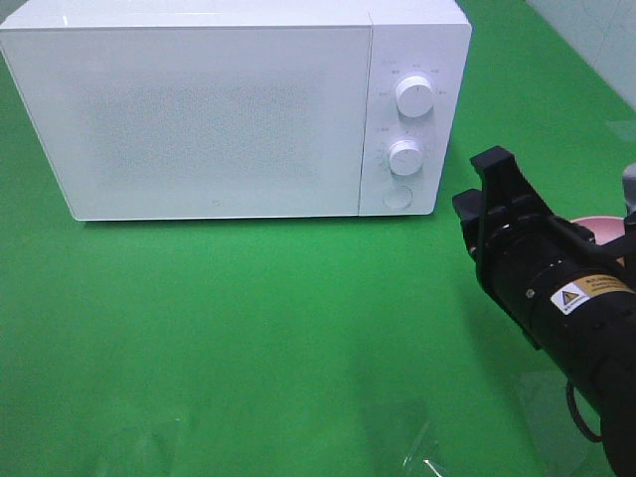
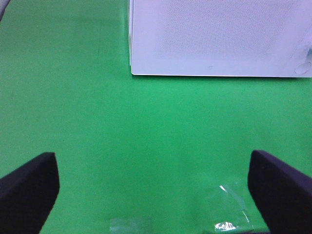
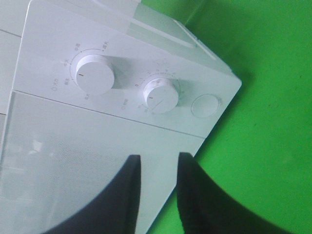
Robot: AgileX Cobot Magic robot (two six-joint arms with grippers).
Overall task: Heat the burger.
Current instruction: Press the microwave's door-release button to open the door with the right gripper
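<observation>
The burger is out of view in every frame. The white microwave [image 1: 219,109] stands at the back with its door shut, and it also shows in the left wrist view [image 2: 219,36]. My right gripper [image 1: 483,184] hovers just right of the microwave's control panel, near the round door button [image 1: 397,196]. In the right wrist view the right gripper [image 3: 157,157] has its jaws a little apart and empty, pointing at the panel below the button [image 3: 204,106]. My left gripper [image 2: 153,161] is wide open and empty over the green cloth, in front of the microwave.
Two white knobs [image 1: 413,95] [image 1: 404,157] sit above the door button. The edge of a pink plate [image 1: 596,227] shows behind the right arm. Clear film [image 1: 422,452] lies on the green cloth [image 1: 248,328] near the front.
</observation>
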